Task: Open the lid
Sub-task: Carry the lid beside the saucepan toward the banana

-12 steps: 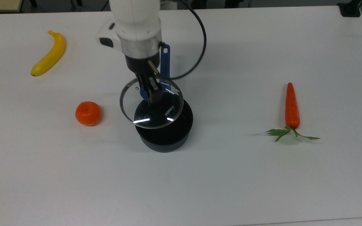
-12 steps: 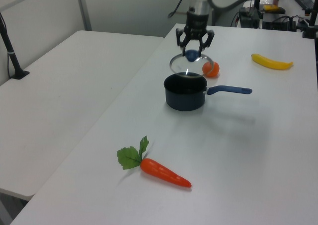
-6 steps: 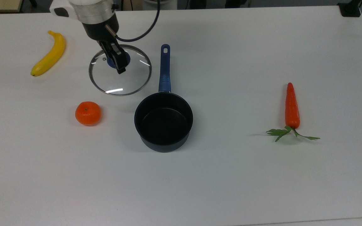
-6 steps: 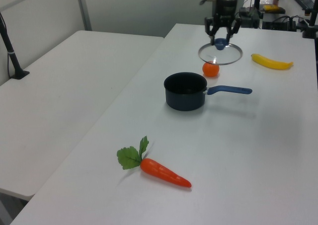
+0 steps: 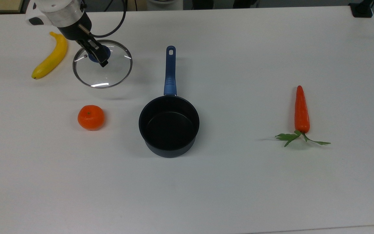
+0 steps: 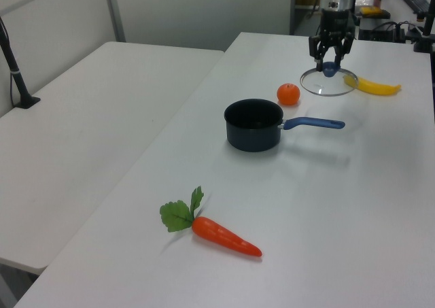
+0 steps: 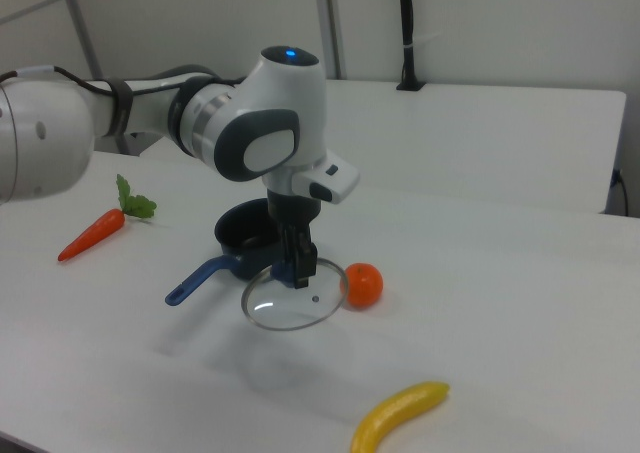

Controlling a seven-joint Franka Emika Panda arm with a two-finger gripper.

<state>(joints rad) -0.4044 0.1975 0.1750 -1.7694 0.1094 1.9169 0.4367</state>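
We note the gripper carrying the lid by its blue knob, fingers clenched on either side of it. In the top view the fingers cover most of the knob, and the arm is cut off at the frame's upper edge. We cannot make out any print on the glass. In the right view a shadow lies on the table below the lid, so we read the lid as held clear of the surface, roughly level.

In the top view the lid sits between the banana and the handle of the saucepan, beyond the orange. In the left view its rim overlaps the banana's near end. The saucepan stands uncovered, its inside dark. The carrot lies well apart on the top view's right.

Against half a second ago, the lid and gripper have moved further toward the top view's upper left, closer to the banana. Saucepan, orange, banana and carrot are unmoved.
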